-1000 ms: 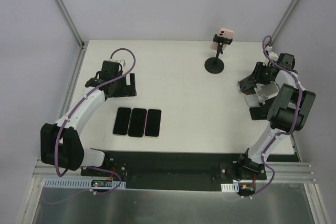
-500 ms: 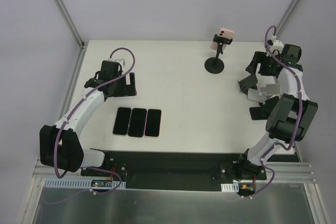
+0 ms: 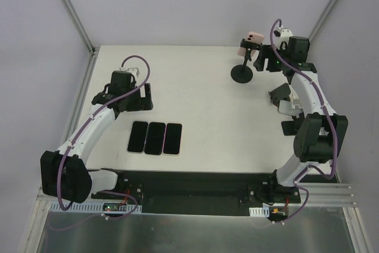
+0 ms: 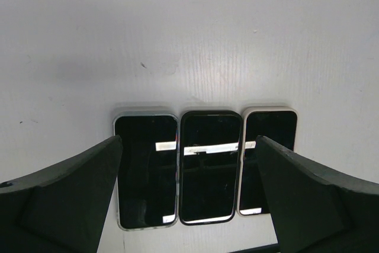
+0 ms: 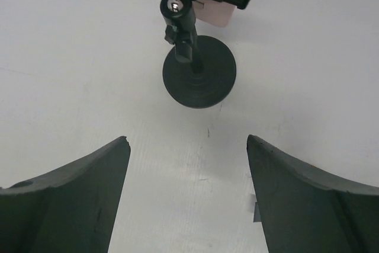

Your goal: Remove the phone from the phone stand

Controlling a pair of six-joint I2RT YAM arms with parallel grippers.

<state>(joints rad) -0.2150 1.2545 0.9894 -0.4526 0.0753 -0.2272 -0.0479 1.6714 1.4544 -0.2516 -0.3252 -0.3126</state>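
So, nothing's off yet. On the table (image 3: 201, 99), the right claw (image 5: 186, 146) hangs wide open just beside the phone stand (image 3: 242, 73), on its right, gripping nothing. The left claw (image 3: 147, 95) is wide open and empty too, well left of the stand, near a row of three spare phones (image 3: 155, 138). The pink phone (image 3: 255, 35) sits clamped at the top of the stand. Grabbing it, pulling it free and setting it down are all left, I'd say.

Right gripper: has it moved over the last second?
Yes. The right gripper has swung away from the right edge of the table, up and left in the top view, and now sits just right of the phone stand, jaws open.
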